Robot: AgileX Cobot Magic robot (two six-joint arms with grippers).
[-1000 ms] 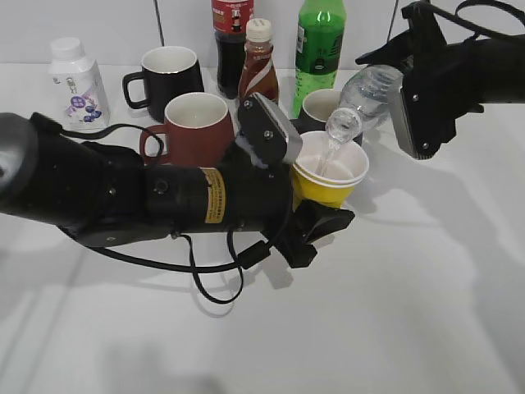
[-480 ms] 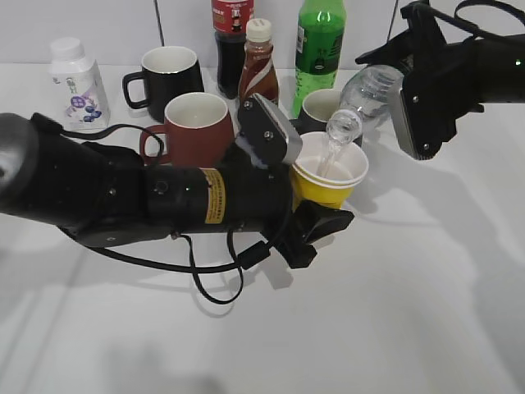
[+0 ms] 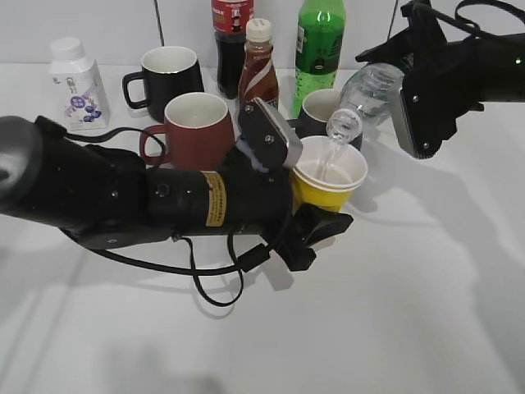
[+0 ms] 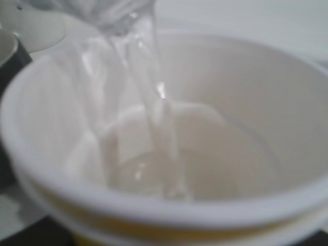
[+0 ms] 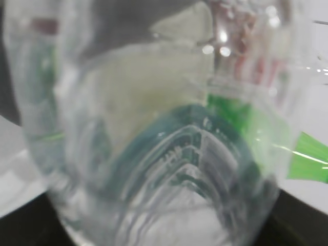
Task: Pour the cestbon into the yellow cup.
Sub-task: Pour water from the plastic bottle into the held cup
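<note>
Clear water is streaming from the tilted cestbon (image 3: 371, 92), which my right fingers (image 3: 408, 98) are apparently pinching, while my left fingers (image 3: 297, 190) are steadying the yellow cup (image 3: 328, 180) underneath.

Both sets of jaws are hidden, the bottle (image 5: 148, 133) fills its wrist view as a blur, and the cup's (image 4: 169, 154) base is cut off.
</note>
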